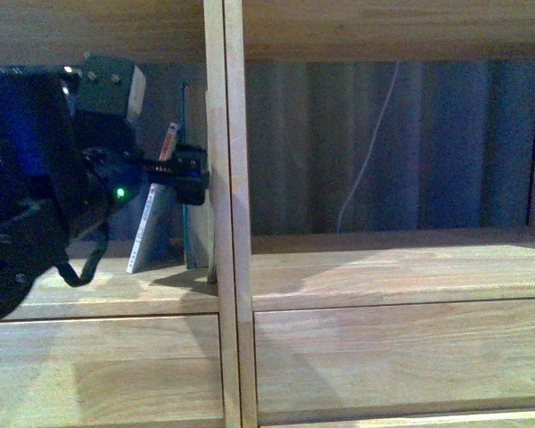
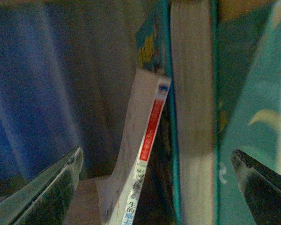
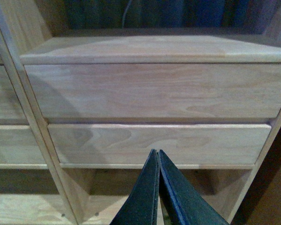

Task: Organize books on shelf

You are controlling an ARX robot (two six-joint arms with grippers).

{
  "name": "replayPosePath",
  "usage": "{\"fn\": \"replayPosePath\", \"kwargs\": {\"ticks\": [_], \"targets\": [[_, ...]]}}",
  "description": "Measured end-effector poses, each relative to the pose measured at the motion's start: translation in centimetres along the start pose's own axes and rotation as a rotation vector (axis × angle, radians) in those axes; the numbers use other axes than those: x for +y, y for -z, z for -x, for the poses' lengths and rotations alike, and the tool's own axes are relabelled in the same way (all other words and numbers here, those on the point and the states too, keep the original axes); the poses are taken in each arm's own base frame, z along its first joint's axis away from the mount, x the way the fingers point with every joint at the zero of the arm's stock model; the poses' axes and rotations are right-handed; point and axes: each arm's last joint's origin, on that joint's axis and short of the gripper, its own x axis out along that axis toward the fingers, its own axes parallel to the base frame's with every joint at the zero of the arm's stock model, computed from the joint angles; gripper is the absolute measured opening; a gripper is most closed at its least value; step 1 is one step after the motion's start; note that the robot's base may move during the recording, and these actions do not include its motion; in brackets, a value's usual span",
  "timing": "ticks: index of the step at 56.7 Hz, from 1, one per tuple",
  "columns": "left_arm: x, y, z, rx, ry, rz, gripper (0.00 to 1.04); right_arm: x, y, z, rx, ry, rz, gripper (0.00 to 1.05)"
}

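The thin paperback (image 2: 147, 140) is leaned against the upright teal book (image 2: 192, 117) in the shelf's (image 1: 225, 267) left bay, beside the divider. The left gripper (image 2: 154, 187) is spread around both, apparently to straighten them. The right gripper (image 3: 158, 197) is pressed together, idle before the drawer fronts (image 3: 154, 89).

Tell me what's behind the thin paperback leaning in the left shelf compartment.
The thin paperback leans on an upright teal book standing by the shelf's central divider. The left gripper hides part of both.
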Motion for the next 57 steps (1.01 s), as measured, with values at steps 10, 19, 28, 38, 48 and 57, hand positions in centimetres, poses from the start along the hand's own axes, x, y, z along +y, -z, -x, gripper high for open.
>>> {"fn": "replayPosePath", "kwargs": {"ticks": [10, 19, 28, 38, 48, 57], "targets": [[0.4, -4.4, 6.0, -0.054, -0.075, 0.065, 0.97, 0.0, -0.1, 0.2, -0.021, 0.003, 0.0, 0.03], [1.2, -6.7, 14.0, -0.065, -0.239, 0.058, 0.97, 0.0, -0.1, 0.2, -0.021, 0.002, 0.0, 0.03], [0.4, -5.4, 23.1, 0.077, -0.323, 0.082, 0.97, 0.0, -0.1, 0.2, -0.021, 0.002, 0.0, 0.03], [-0.8, -1.4, 32.2, 0.265, -0.37, 0.048, 0.97, 0.0, -0.1, 0.2, -0.02, 0.001, 0.0, 0.03], [0.2, -0.9, 33.8, 0.25, -0.378, 0.092, 0.97, 0.0, -0.1, 0.2, -0.019, 0.001, 0.0, 0.03], [0.6, -1.0, 33.8, 0.228, -0.405, 0.124, 0.97, 0.0, -0.1, 0.2, -0.019, 0.001, 0.0, 0.03]]}}
